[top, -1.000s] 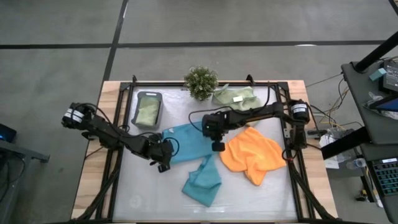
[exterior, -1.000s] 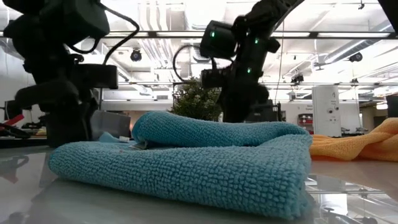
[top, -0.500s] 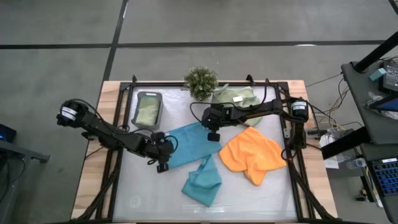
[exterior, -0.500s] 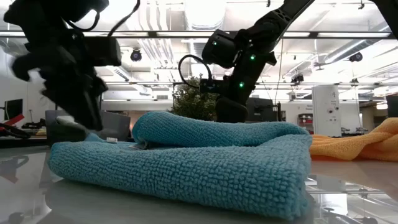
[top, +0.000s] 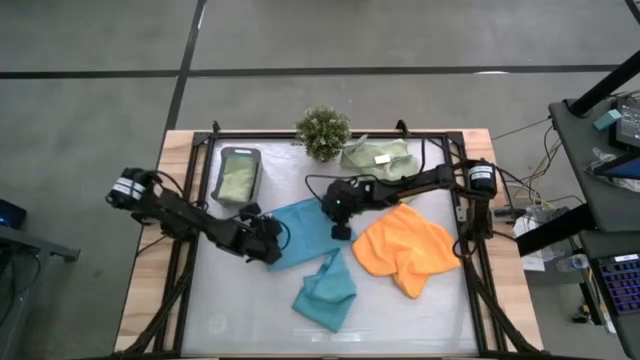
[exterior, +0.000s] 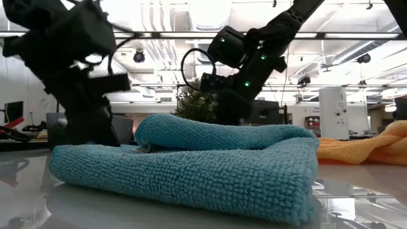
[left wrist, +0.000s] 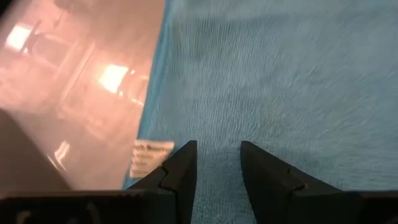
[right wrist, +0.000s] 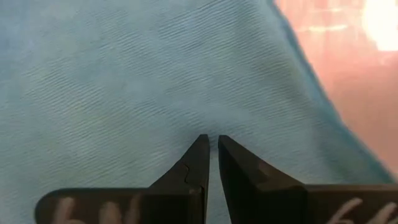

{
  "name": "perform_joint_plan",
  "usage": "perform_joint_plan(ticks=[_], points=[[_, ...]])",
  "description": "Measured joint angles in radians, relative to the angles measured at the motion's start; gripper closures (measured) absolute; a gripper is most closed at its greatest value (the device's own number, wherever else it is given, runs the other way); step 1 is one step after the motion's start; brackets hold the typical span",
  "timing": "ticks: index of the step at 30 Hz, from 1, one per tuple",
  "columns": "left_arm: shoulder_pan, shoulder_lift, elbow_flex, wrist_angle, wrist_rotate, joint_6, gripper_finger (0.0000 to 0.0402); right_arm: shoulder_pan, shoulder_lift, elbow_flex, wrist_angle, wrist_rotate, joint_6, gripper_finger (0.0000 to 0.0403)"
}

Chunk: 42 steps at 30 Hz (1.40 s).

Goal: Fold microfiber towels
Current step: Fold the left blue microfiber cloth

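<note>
Partly hidden under both arms, a flat teal towel (top: 305, 228): left gripper (top: 268, 248) parted at nine o'clock, right gripper (top: 340, 222) pinched shut at three.

free: table front-left (top: 225, 315) | blocked: plant (top: 323, 131), tray (top: 239, 175) rear

Right hand (top: 340, 231) swung back down the teal towel (top: 305, 228); left hand (top: 272, 254) shifted slightly.

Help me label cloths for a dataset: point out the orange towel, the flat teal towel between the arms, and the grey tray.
orange towel (top: 405, 248), high view, middle of the cloth.
flat teal towel (top: 305, 232), high view, open centre between the arms.
grey tray (top: 222, 170), high view, left rim.
</note>
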Motion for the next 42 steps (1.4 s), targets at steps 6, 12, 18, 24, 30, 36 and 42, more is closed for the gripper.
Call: perform_joint_plan(ticks=[6,12,18,24,30,36,42], points=[[-0.001,0.074,0.004,0.000,-0.028,-0.079,0.0293,0.006,-0.002,-0.071,0.054,0.049,0.026,0.0375],[0.000,0.050,0.004,-0.020,-0.008,-0.107,0.0293,-0.002,-0.008,-0.099,0.056,0.076,0.013,0.0375],[0.000,-0.025,-0.001,-0.079,0.037,-0.127,0.0293,-0.001,-0.010,-0.057,-0.026,0.081,0.004,0.0375],[0.000,-0.089,-0.003,-0.078,0.032,-0.079,0.0293,-0.008,-0.034,-0.030,-0.067,0.092,-0.010,0.0375],[0.004,-0.071,-0.011,-0.063,0.009,-0.076,0.0293,-0.038,-0.036,-0.031,-0.020,0.091,-0.039,0.0375],[0.006,-0.028,-0.023,-0.061,-0.002,-0.099,0.0293,-0.063,-0.041,-0.029,-0.014,0.088,-0.045,0.0375],[0.007,-0.065,-0.018,-0.069,0.006,-0.077,0.0293,-0.049,-0.122,-0.023,-0.067,0.083,-0.040,0.0375]])
